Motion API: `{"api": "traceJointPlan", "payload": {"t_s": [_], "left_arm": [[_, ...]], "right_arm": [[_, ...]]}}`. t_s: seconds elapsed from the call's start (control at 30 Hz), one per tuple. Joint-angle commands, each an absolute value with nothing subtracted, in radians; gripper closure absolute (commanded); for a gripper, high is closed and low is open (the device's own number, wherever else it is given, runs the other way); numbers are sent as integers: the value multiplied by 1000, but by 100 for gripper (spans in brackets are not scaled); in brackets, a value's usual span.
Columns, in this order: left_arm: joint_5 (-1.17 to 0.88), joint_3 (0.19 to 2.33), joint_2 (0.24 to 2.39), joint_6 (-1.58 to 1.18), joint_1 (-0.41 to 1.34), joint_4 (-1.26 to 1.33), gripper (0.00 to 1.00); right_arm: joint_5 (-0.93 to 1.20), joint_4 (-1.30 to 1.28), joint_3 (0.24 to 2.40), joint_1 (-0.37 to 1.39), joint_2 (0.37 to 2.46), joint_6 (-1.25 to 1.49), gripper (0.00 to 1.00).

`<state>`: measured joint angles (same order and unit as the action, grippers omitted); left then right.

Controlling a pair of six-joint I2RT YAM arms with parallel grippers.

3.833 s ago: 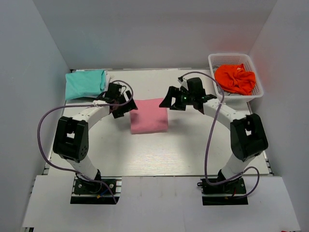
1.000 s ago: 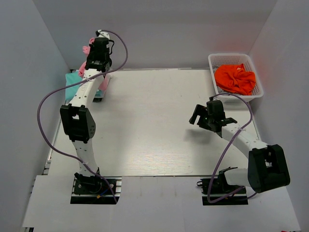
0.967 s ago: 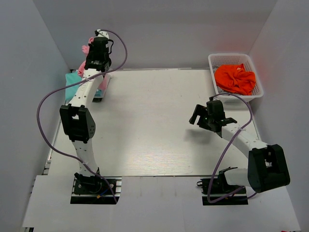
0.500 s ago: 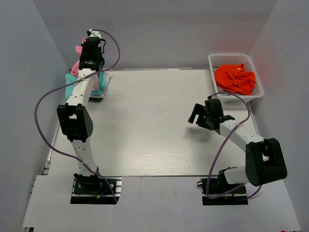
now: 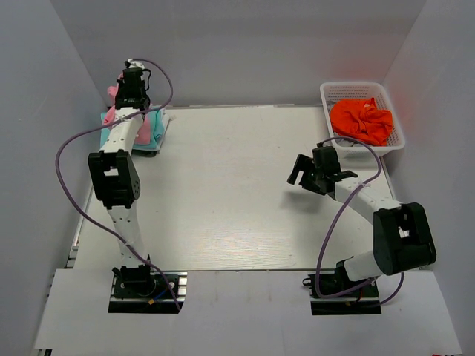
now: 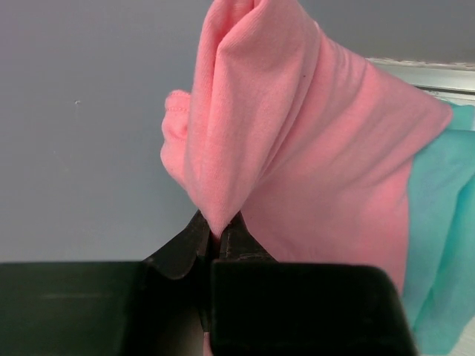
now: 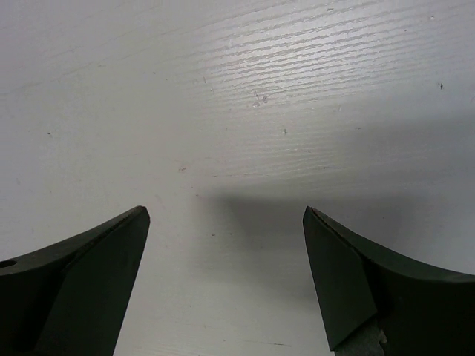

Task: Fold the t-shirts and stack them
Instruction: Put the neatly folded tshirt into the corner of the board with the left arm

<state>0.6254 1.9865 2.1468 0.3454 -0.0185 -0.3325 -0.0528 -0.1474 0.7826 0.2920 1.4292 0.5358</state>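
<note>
While outstretched, left tool (image 6: pixel 216 236) on t-shirt (image 6: pixel 297 133)

The left arm reaches almost straight out from its base, and the left gripper (image 6: pixel 219 231) at its far end is pressed closed on a fold of the pink t-shirt (image 6: pixel 297 133), which rises just beyond its fingertips. The right arm bends at the elbow, and the right gripper (image 7: pixel 225 213) is tipped downward with its fingers spread wide apart.

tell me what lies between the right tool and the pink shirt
Bare table and part of the teal cloth, as the top view shows, lie between the right tool and the pink shirt at the far left corner.
</note>
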Motion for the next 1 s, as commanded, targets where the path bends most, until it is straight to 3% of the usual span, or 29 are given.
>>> {"api": "traceJointPlan", "payload": {"t_s": [0.0, 0.17, 0.3, 0.97], "left_arm": [[611, 2002, 2135, 368, -43, -264, 100], [611, 1993, 2174, 439, -61, -190, 100], [718, 2005, 2215, 472, -61, -120, 0], [537, 2037, 2217, 241, -41, -414, 0]], "right_arm": [[-51, -118, 827, 291, 1443, 540, 10], [-35, -106, 842, 290, 1462, 535, 10], [-35, -112, 859, 290, 1482, 531, 10], [-26, -94, 775, 290, 1367, 509, 10]]}}
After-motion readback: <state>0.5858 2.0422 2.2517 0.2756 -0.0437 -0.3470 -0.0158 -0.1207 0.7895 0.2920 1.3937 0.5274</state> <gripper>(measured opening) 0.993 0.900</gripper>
